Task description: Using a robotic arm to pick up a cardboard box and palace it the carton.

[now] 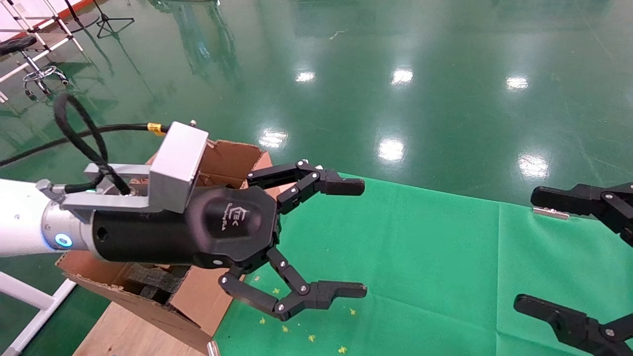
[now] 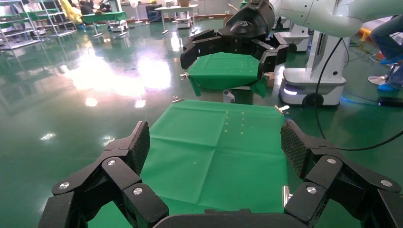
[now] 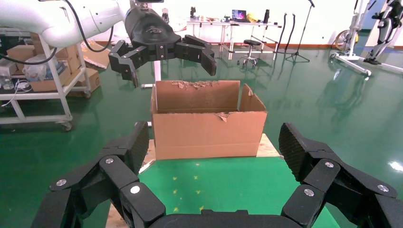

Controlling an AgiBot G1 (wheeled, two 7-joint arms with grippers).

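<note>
My left gripper point(image 1: 353, 238), black with a white logo on a white arm, hangs open and empty just above the carton point(image 1: 227, 158) at the table's left end. The right wrist view shows that gripper point(image 3: 161, 42) above the carton's point(image 3: 209, 126) rim, its ragged flaps standing up. Black foam blocks point(image 1: 153, 279) lie inside the carton. The left gripper point(image 2: 216, 142) looks out over bare green cloth. My right gripper point(image 1: 531, 249) is open and empty at the table's right end, and its wrist view shows it point(image 3: 214, 142) facing the carton. The cardboard box to pick up is not in view.
A green cloth point(image 1: 420, 257) with small yellow marks point(image 1: 311, 338) covers the table. The carton rests on a wooden board point(image 1: 123, 331). A metal clip point(image 1: 550, 212) holds the far cloth edge. A stool point(image 1: 39, 74) stands far left, and a cart point(image 3: 43, 76) stands beyond the carton.
</note>
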